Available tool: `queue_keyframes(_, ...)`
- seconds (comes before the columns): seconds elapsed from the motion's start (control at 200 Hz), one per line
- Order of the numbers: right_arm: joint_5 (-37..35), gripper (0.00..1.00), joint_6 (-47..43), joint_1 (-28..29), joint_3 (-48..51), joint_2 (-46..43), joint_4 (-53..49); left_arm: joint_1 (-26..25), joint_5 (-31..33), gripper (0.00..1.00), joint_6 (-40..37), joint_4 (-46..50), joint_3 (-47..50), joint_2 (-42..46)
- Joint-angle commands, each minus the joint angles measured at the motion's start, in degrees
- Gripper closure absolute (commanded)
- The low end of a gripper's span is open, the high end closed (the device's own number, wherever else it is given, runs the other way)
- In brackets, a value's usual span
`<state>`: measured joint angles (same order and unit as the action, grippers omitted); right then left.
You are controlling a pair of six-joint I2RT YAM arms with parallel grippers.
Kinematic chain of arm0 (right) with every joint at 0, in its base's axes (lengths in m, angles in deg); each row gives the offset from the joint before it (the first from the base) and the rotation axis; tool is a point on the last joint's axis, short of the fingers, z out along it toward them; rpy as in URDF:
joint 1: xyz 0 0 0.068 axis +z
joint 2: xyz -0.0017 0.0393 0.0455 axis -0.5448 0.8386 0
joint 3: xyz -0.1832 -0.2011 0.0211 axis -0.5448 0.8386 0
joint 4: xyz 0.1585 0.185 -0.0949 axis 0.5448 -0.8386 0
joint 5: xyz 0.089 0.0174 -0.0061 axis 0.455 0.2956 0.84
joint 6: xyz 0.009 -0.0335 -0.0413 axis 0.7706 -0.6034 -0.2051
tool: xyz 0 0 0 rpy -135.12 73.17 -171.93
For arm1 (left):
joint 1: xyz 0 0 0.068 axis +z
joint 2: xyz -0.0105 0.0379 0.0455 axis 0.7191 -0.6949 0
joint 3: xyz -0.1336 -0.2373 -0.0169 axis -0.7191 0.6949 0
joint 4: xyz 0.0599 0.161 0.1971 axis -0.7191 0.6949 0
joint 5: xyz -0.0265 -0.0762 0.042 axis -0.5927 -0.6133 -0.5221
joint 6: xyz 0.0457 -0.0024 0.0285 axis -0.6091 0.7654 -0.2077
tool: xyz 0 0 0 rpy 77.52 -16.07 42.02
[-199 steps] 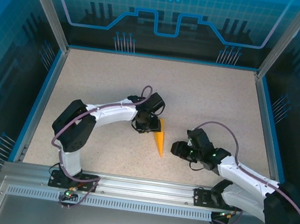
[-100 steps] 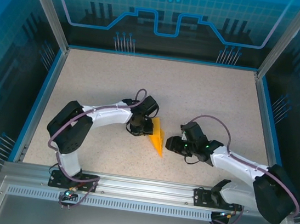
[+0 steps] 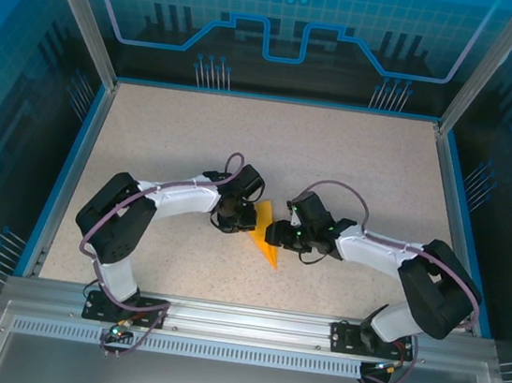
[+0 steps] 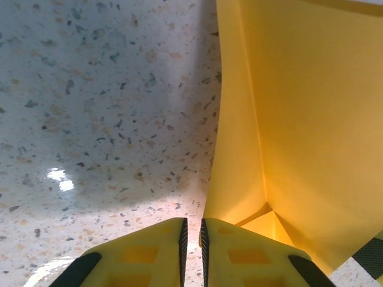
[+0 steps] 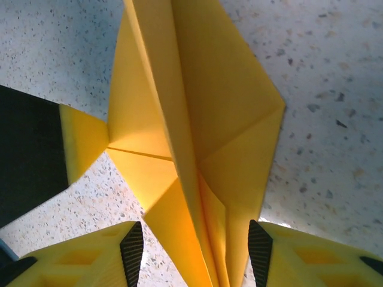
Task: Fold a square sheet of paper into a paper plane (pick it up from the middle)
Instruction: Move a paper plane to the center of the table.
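Observation:
The paper plane [image 3: 265,231] is an orange-yellow dart lying mid-table with its nose toward the near edge. My left gripper [image 3: 237,215] sits at its left wing. In the left wrist view the jaws [image 4: 192,230] are closed to a narrow slit, and the wing's edge [image 4: 239,119] runs down into it beside the right pad. My right gripper [image 3: 280,235] reaches in from the right. Its pads [image 5: 131,251] stand open on either side of the plane's central ridge [image 5: 179,119], not touching the paper. A left fingertip [image 5: 81,140] meets the wing.
The speckled table [image 3: 188,135] is walled by a blue rim [image 3: 81,159] on the left and right, with a metal rail [image 3: 239,317] along the near edge. Both arms meet at the middle.
My right arm has swung left up to the plane and opened a little wider. The left jaws have closed at the wing's edge, and the plane now looks broader than before.

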<state>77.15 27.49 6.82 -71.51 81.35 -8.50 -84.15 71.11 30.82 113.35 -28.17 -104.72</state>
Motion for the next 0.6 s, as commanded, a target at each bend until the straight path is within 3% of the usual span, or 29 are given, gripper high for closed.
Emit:
queue_keyframes(0.0, 1.04, 0.47, -2.81, 1.08, -2.69, 2.24, -0.52, 0.4, -1.68, 0.82, 0.06, -0.67, 0.8, 1.34)
queue_keyframes(0.43, 2.45, 0.43, -5.09, 2.47, -4.24, 4.73, -0.24, 0.56, -1.53, 0.82, -0.14, -0.47, 1.09, 1.78)
queue_keyframes(0.595, -1.1, 0.49, -6.11, 4.33, -5.97, 5.93, -3.64, 0.64, -1.68, 0.82, 0.08, -0.75, 1.22, 1.93)
